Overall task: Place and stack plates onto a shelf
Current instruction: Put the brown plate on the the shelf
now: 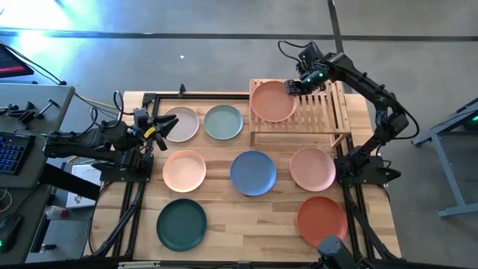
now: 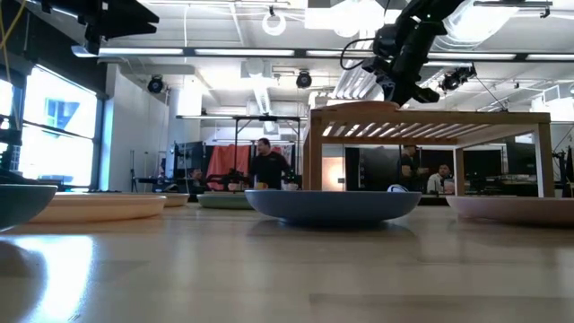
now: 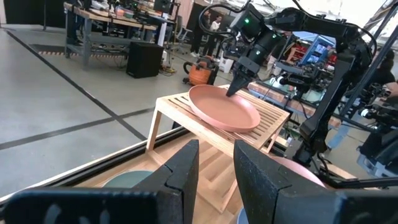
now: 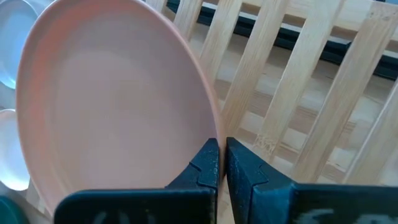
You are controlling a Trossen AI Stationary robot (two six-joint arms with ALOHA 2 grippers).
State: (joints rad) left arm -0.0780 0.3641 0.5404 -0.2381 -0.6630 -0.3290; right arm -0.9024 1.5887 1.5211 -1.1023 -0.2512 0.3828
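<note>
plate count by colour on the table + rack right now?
Pink/peach round matte plates: 4
Sage green plate: 1
Blue plate: 1
Dark green plate: 1
Red-orange plate: 1
Total: 8. One pink sits on the light-wood slatted rack, pinched at its rim by the right gripper.

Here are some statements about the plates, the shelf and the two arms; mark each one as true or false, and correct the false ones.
1. A pink plate lies on the shelf. True.
2. The right tool is open, away from any plate. False: it is shut on the pink plate's rim.
3. The blue plate is on the shelf. False: it lies on the table.
4. The left tool holds nothing. True.
5. The dark green plate is on the table. True.
</note>
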